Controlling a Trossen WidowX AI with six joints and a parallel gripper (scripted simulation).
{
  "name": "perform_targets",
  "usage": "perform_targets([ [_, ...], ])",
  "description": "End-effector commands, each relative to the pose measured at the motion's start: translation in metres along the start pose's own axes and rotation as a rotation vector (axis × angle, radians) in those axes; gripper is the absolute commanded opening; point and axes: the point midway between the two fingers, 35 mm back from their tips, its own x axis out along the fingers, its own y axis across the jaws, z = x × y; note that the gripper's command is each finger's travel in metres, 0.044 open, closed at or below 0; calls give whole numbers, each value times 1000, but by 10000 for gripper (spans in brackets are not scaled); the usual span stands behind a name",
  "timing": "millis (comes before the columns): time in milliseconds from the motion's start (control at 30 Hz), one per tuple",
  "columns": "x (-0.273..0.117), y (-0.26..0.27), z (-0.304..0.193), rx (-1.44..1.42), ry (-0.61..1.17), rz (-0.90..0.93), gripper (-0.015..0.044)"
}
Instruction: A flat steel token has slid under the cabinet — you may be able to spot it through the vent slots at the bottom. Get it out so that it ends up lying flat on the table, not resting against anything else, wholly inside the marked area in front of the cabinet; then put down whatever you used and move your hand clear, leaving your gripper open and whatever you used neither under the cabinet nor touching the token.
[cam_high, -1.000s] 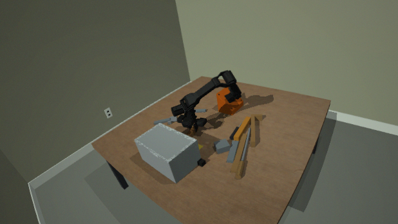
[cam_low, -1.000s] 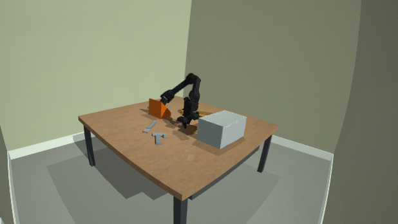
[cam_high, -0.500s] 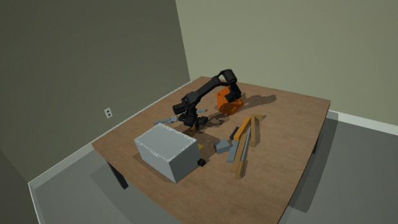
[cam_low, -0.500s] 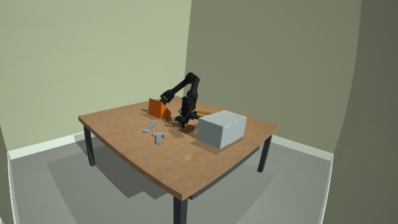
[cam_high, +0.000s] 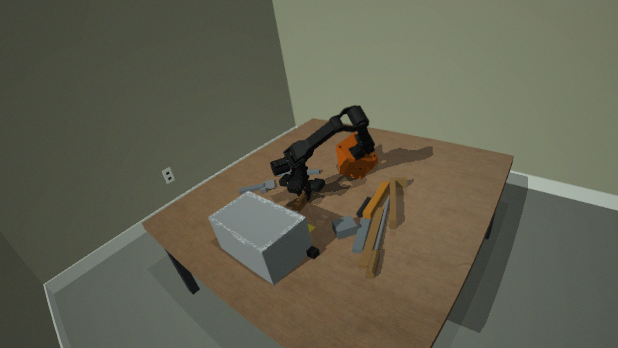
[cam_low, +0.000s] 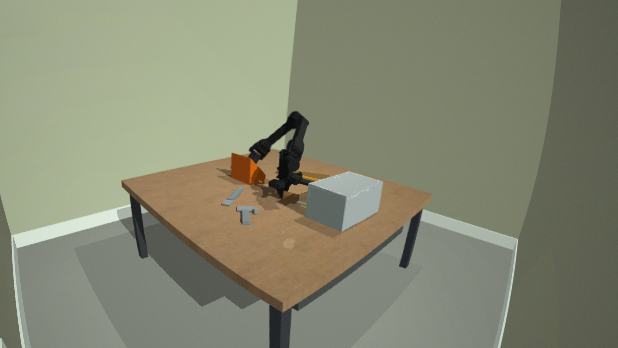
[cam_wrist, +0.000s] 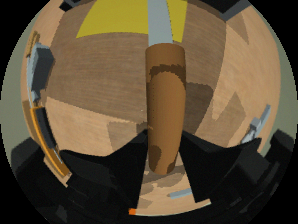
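My gripper (cam_high: 303, 196) (cam_low: 283, 193) (cam_wrist: 161, 132) is shut on the brown handle (cam_high: 299, 202) (cam_low: 291, 197) (cam_wrist: 166, 95) of a tool with a flat grey blade (cam_low: 301, 203) (cam_wrist: 159, 22). It is low over the table in front of the cabinet. The handle points back between the fingers, and the blade reaches over the yellow marked area (cam_high: 311, 228) (cam_wrist: 115, 20) toward the cabinet. The grey cabinet (cam_high: 287, 255) (cam_low: 325, 207) hides the blade's far end in the top and exterior views. The steel token cannot be seen in any view.
A small black cube (cam_high: 313, 252) is beside the cabinet's corner. A grey block (cam_high: 345, 227) and several long bars, one orange (cam_high: 376, 200), lie to one side. A grey hammer-shaped tool (cam_low: 245, 215) and a flat grey tool (cam_low: 233, 196) lie on the other side.
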Motion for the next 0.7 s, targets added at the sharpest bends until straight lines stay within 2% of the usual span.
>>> perform_targets([
  [0,1,0,-7,1,2,2,0],
  [667,1,-1,-33,2,3,2,0],
])
